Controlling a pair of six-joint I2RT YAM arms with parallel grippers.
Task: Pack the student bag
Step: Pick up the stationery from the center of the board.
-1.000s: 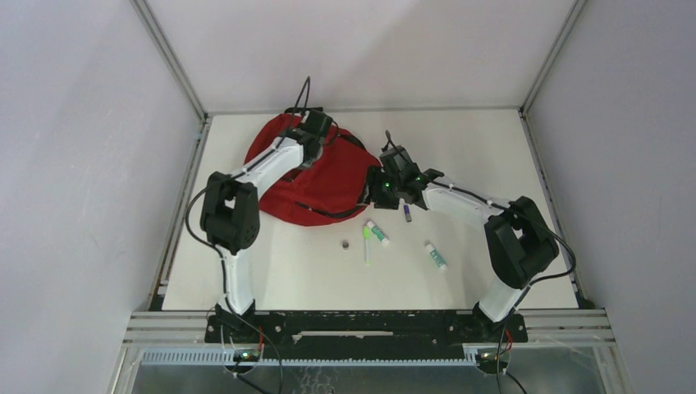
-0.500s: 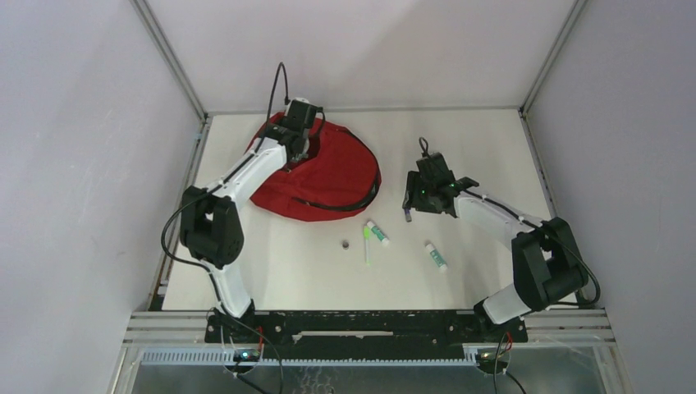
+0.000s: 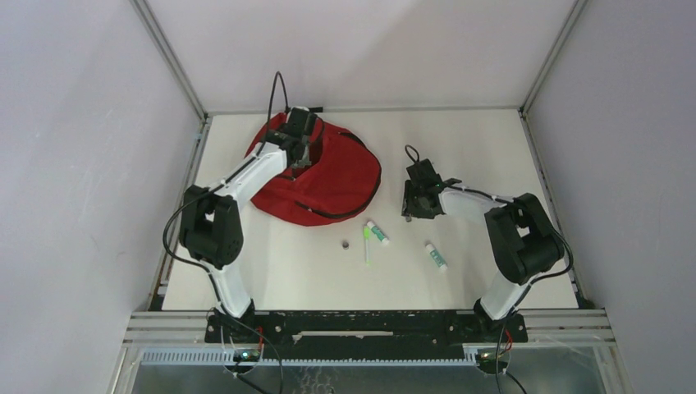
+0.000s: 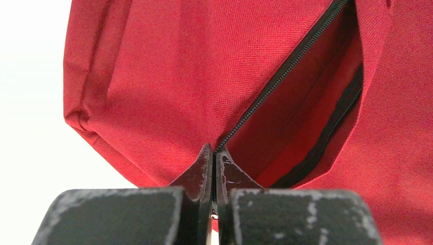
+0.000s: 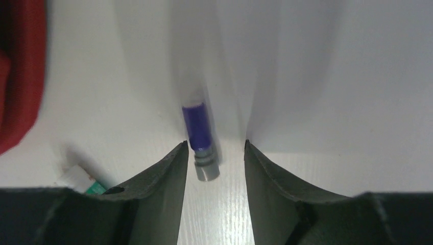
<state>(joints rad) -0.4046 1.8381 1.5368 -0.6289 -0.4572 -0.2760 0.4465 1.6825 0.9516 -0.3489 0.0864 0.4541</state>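
Your right gripper (image 5: 215, 148) has left the student bag (image 3: 328, 176), open astride the purple pen (image 5: 195, 122) at 3 o'clock; left gripper (image 4: 213, 153) pinches its zip (image 4: 286, 71).

A white-and-green tube (image 3: 377, 232) lies on the white desk (image 3: 492, 148), with a thin green pen (image 3: 367, 246) just beside it and a small dark ring (image 3: 345, 244) near. A second such tube (image 3: 436, 256) lies apart to the right. A purple-and-grey cylinder (image 5: 199, 135) lies flat farther back.

The student bag (image 3: 336, 176) is red with black zip trim; beside it lie a purple-and-grey marker (image 5: 197, 127) and two white-and-green tubes (image 3: 377, 232).
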